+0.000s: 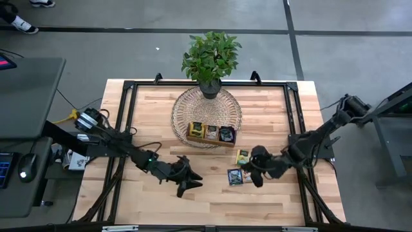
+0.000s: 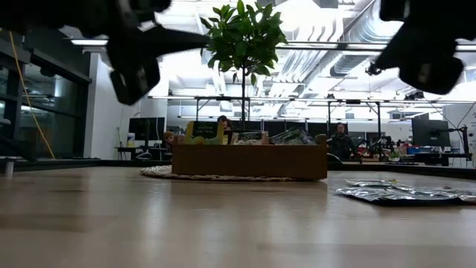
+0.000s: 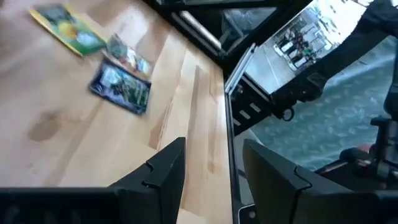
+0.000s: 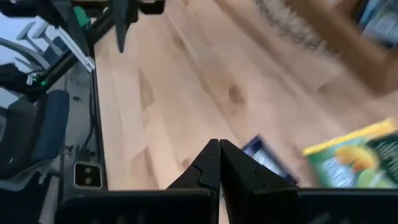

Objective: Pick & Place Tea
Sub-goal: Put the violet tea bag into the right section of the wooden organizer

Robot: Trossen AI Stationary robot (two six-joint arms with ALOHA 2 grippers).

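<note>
Nearest the low camera, bare wooden table (image 2: 223,223) stretches back to a flat dark sachet (image 2: 405,195) lying on the right. Seen from above, the right gripper (image 1: 252,175) reaches inward from the right edge, its arm bent low, fingers pressed together and holding nothing, just beside the dark sachet (image 1: 235,176) and a yellow-green sachet (image 1: 243,156). The left gripper (image 1: 188,181) angles in from the left, fingers spread and empty, well apart from the sachets. A wooden tray (image 1: 211,134) holding more tea sits on a round woven mat (image 1: 187,106) beside a potted plant (image 1: 211,59). Behind the table lies an office with desks and monitors.
</note>
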